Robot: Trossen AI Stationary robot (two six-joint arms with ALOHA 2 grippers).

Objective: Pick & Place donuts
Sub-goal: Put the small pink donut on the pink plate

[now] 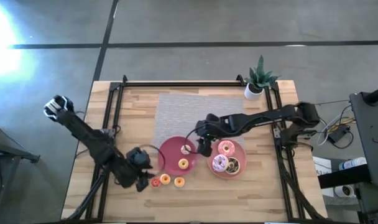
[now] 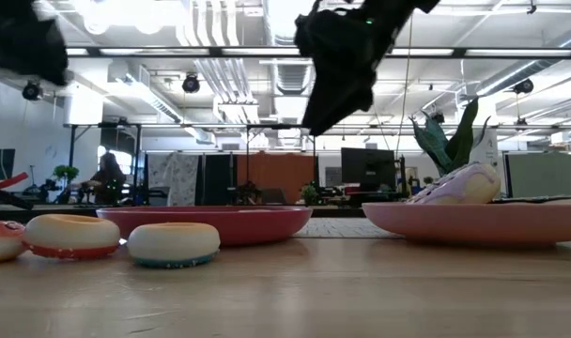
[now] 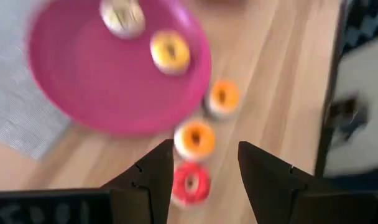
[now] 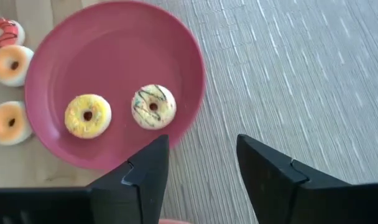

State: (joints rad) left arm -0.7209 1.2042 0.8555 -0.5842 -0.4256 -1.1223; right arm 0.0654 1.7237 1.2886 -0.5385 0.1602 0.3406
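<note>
Left tool (image 1: 141,180): well above the front of the worktop (image 1: 239,199), fingers spread with nothing between them — hanging over the red donut (image 3: 191,185).
Right tool (image 1: 204,148): above the gap between the two plates, fingers apart and empty.
Left plate (image 1: 167,155): holds a yellow donut (image 1: 183,163) and a pale donut with dark drizzle (image 1: 186,149) near its far edge.
Right plate (image 1: 239,152): carries the larger donuts — a pink one (image 1: 225,147), a pale sprinkled one (image 1: 219,163) and a brown-iced one (image 1: 233,165), packed close together.
Loose donuts: the red donut and two orange donuts (image 1: 165,180) lie in a row on the bare wood, just in front of the left plate.
Grey mat (image 1: 183,112): spread behind the plates; the left plate overlaps its front edge.
Potted plant (image 1: 257,81): at the far right corner of the worktop.
</note>
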